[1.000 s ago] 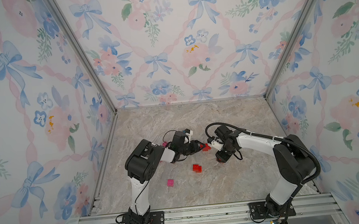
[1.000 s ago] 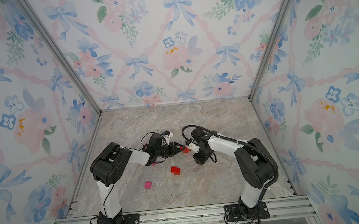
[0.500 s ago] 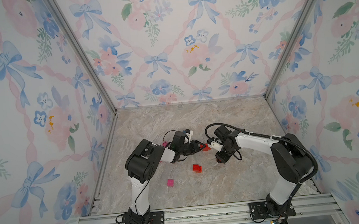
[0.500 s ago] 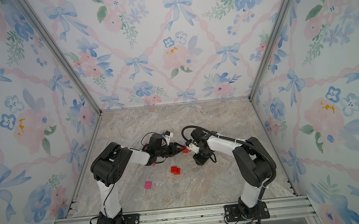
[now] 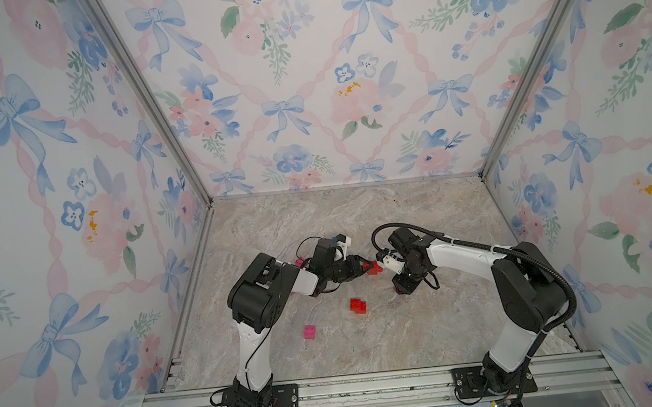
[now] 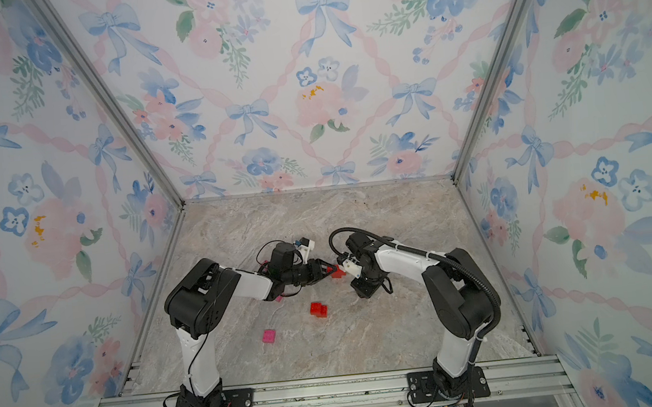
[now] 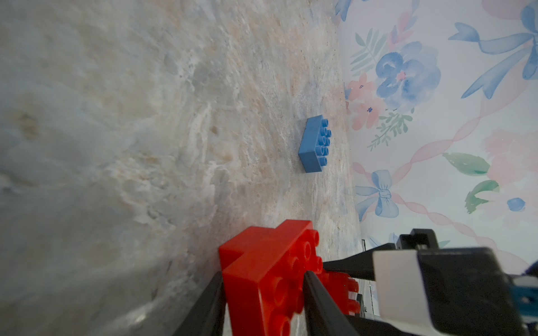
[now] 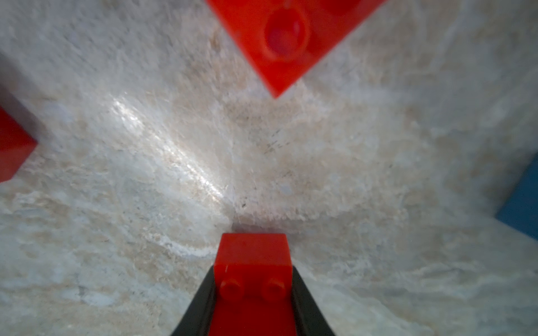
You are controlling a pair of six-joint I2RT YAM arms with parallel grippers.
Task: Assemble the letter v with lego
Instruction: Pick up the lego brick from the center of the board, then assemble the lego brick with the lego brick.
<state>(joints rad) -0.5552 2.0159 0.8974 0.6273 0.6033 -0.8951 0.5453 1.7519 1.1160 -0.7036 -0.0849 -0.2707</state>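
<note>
Joining reds at centre: left tool [image 7: 262, 279] clamped on stepped red pair [image 7: 262, 253], right tool [image 8: 252, 275] clamped on single red brick [image 8: 253, 250] just beside. Next, prob.: line studs up w/ underside, press square. Apart on worktop [image 7: 116, 145]: blue brick [image 7: 316, 144]; pink brick [image 5: 309, 331] nearer front.

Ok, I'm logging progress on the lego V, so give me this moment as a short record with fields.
left gripper: shut on a stepped cluster of red studded plastic bricks
right gripper: shut on a single square red brick, pointing down at the marbled tabletop
loose on tabletop: two touching red bricks; a square pink brick; a longer blue brick
partly hidden behind left arm: another pink brick
V shape: not yet formed
</note>
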